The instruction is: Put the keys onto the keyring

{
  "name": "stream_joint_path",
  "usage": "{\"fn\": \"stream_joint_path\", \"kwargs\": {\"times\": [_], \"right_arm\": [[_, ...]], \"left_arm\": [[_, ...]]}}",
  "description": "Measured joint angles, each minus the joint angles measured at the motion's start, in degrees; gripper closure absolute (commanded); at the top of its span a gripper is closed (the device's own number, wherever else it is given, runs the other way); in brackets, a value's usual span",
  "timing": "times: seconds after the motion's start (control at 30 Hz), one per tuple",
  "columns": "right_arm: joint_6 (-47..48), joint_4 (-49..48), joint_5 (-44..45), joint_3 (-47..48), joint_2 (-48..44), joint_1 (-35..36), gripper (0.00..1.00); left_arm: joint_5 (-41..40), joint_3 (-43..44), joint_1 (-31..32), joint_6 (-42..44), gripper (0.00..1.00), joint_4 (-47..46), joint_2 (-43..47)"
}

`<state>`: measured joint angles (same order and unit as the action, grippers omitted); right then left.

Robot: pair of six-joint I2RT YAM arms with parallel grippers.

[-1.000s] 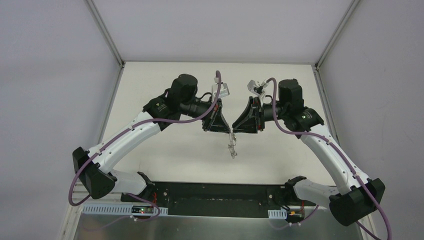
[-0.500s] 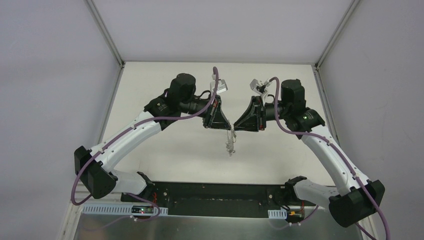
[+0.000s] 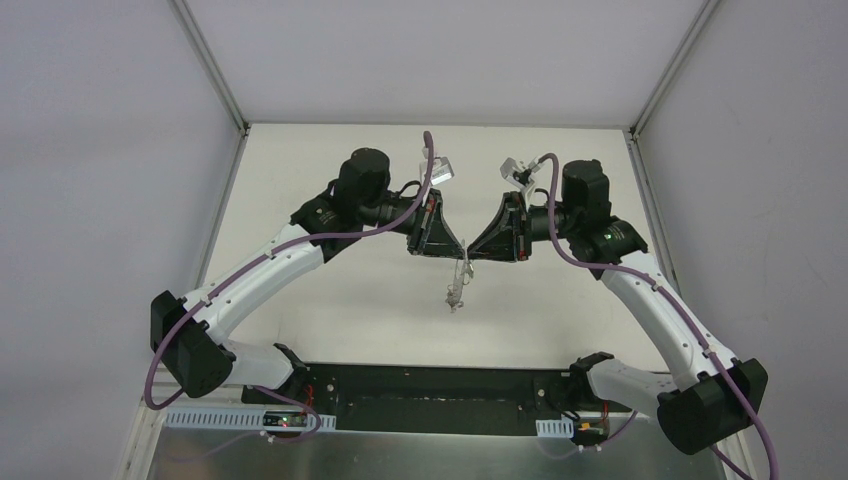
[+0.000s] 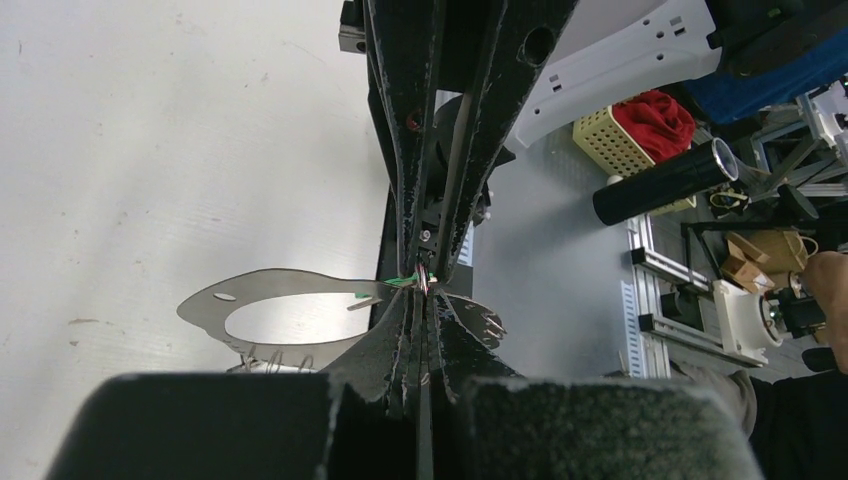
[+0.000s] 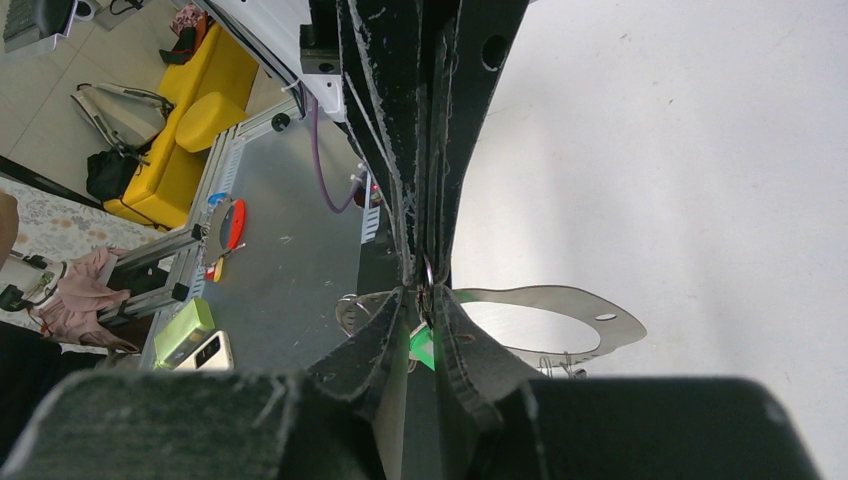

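The left arm and the right arm are raised from their bases and bent inward at the elbows, so that the two wrists are turned toward each other on the centreline. The left gripper and the right gripper are positioned tip to tip, fingers roughly level. The left jaws are pressed fully together. The right jaws are set close, with a narrow gap visible; full closure cannot be confirmed.
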<state>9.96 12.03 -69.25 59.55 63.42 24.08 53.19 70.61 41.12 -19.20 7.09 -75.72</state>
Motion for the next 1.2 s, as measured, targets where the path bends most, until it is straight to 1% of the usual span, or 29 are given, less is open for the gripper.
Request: {"fn": "stream_joint_path", "kwargs": {"times": [0.3,0.43,0.53,0.8,0.87,0.9,0.93,0.97,1.07,1.2], "right_arm": [[-0.5,-1.0,0.0,-0.4,0.0,0.0,0.87],[-0.6,-1.1,0.0,-0.4,0.0,0.0,0.92],[-1.0,-1.1,-0.1,-0.4,0.0,-0.1,1.00],[-2.0,-1.2,0.0,-0.4,0.1,-0.3,1.00],[-1.6,-1.1,0.5,-0.4,0.1,-0.3,1.00],[-1.4,-0.8,0.8,-0.4,0.1,-0.3,1.00],[-1.0,-0.5,1.1,-0.4,0.2,-0.3,1.00],[-0.7,-0.1,1.2,-0.3,0.2,-0.3,1.00],[1.0,2.5,1.7,0.5,1.1,-0.1,1.00],[4.3,7.1,3.0,3.1,3.0,1.6,1.00]], "left_arm": [[0.5,-0.3,-0.7,-1.1,1.00,-2.1,0.0],[0.6,-0.7,-0.7,-1.2,1.00,-2.8,0.0],[0.6,-0.9,-0.7,-1.3,1.00,-3.3,0.0],[0.6,-1.2,-1.0,-1.2,1.00,-3.9,0.0],[0.6,-1.4,-1.1,-0.7,0.97,-4.1,0.0],[0.5,-1.4,-1.1,-0.1,0.89,-3.8,0.0],[0.3,-1.4,-1.1,1.0,0.92,-3.6,0.0],[0.2,-1.4,-1.0,2.4,0.90,-3.1,0.1],[-1.1,-1.4,-1.1,6.1,0.79,-0.2,0.7],[-3.8,-0.3,-1.1,12.9,0.66,6.4,1.8]]}}
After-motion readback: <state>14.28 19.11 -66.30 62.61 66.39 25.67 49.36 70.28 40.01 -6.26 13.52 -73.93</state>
